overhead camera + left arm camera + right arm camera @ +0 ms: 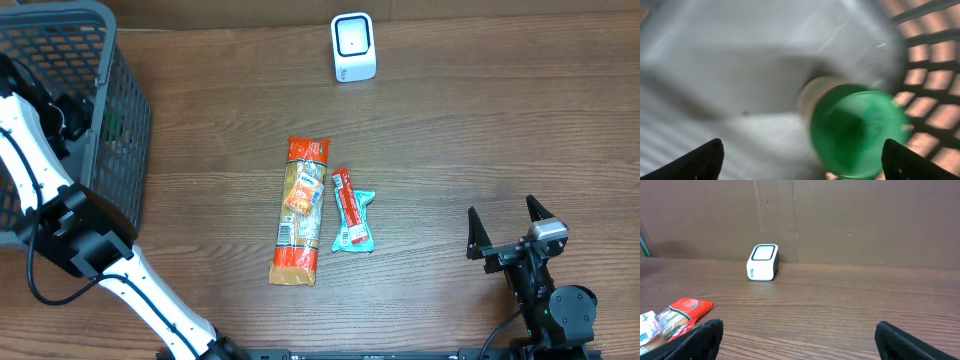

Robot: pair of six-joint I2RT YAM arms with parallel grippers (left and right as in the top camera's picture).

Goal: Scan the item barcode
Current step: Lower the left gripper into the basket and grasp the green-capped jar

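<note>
Inside the basket, centre your left gripper, wide open and empty, around the green-capped container before closing squarely.

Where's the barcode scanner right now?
In the overhead view, the white scanner stands near the far edge of the table, beyond the orange packet and the teal packet.

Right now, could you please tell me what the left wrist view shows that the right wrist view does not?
Left wrist only: a blurred green-capped container inside the basket, near its mesh wall. Right wrist only: the white scanner and the end of a red-orange packet on the wooden table. Both: dark fingers at the bottom corners, the left fingers and right fingers, spread wide.
</note>
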